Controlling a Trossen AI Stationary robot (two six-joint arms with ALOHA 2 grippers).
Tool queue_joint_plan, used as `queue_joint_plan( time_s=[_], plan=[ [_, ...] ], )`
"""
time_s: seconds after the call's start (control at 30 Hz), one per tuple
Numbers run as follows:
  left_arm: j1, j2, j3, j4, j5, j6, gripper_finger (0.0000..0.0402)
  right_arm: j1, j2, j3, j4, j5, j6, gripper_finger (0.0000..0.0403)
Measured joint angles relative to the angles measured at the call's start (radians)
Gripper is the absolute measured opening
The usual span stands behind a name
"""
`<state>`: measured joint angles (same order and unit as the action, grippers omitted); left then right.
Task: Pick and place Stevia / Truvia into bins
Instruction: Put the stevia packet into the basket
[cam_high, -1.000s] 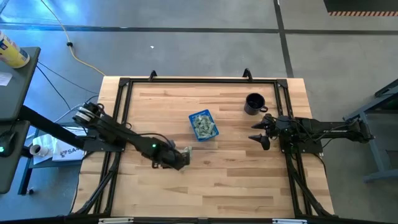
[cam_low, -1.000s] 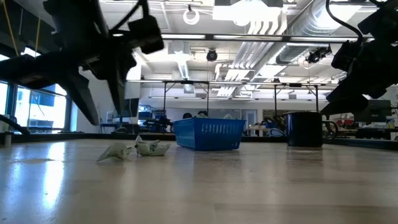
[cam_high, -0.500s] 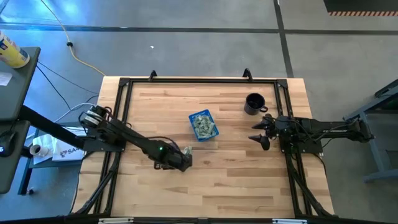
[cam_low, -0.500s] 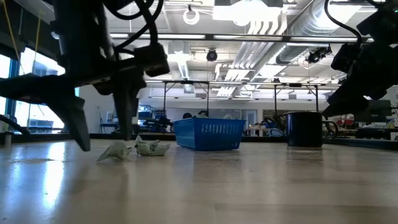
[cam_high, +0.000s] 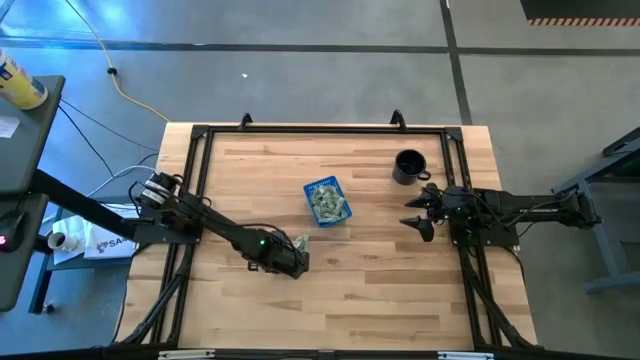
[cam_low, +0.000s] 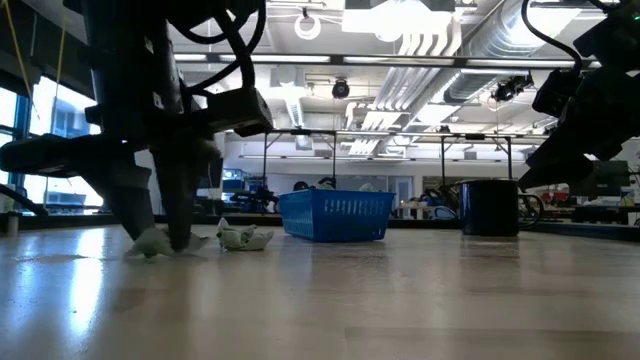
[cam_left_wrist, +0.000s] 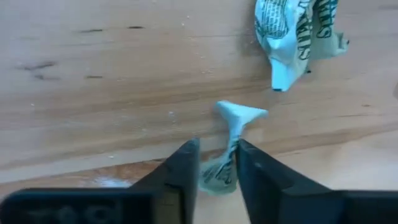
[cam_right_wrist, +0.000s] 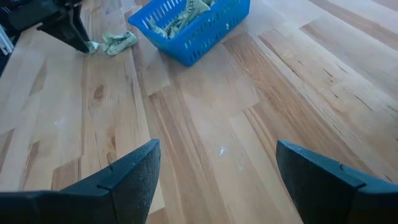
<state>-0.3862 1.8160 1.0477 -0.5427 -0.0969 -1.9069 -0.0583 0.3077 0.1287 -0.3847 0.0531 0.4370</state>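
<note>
While its body hides its fingertips from above, the left gripper (cam_left_wrist: 217, 168) pinches a crumpled packet (cam_left_wrist: 231, 149) on the table (cam_high: 380, 290); another packet (cam_left_wrist: 297, 34) lies beside it. Farther right, the blue tray (cam_high: 327, 201) holds more packets, and the right gripper (cam_high: 415, 212) hangs spread near the mug (cam_high: 408, 166).

Room beyond the wooden table (cam_high: 340, 290): grey concrete floor (cam_high: 300, 80), exposed ceiling ducts (cam_low: 440, 40), bright windows (cam_low: 60, 150) at left.
</note>
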Motion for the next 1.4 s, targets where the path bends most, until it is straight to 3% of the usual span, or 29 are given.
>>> queue_joint_plan(
  time_s=[0.23,0.4,0.53,0.67,0.77,0.83,0.93,1.17,1.4],
  plan=[
    [0.035,-0.034,-0.006,-0.168,-0.076,0.121,0.0025,0.000,0.000,0.000,0.000,0.000,0.000,0.0307],
    [0.138,-0.149,-0.008,-0.271,-0.198,0.254,0.0036,0.000,0.000,0.000,-0.002,0.000,0.000,0.0307],
    [0.268,-0.257,-0.008,-0.157,-0.295,0.523,0.0042,0.000,0.000,0.000,-0.004,0.000,0.000,0.0307],
    [0.403,-0.304,-0.005,0.058,-0.304,0.822,0.0022,0.000,0.000,0.000,-0.004,0.000,0.000,0.0307],
    [0.492,-0.283,-0.007,0.187,-0.243,0.960,0.0022,0.000,0.000,0.000,-0.006,0.000,0.000,0.0307],
    [0.536,-0.253,-0.004,0.313,-0.151,1.013,0.0029,0.000,0.000,0.000,-0.007,0.000,0.000,0.0307],
    [0.558,-0.194,0.029,0.370,-0.064,1.068,0.0030,0.000,-0.001,0.000,-0.008,-0.001,0.000,0.0307],
    [0.536,-0.008,0.207,0.276,-0.027,1.199,0.0026,0.000,0.000,0.000,-0.008,-0.001,0.000,0.0307],
    [0.530,0.131,0.340,0.104,-0.017,1.230,0.0076,0.000,0.000,0.000,-0.012,0.001,0.000,0.0307]
  ],
)
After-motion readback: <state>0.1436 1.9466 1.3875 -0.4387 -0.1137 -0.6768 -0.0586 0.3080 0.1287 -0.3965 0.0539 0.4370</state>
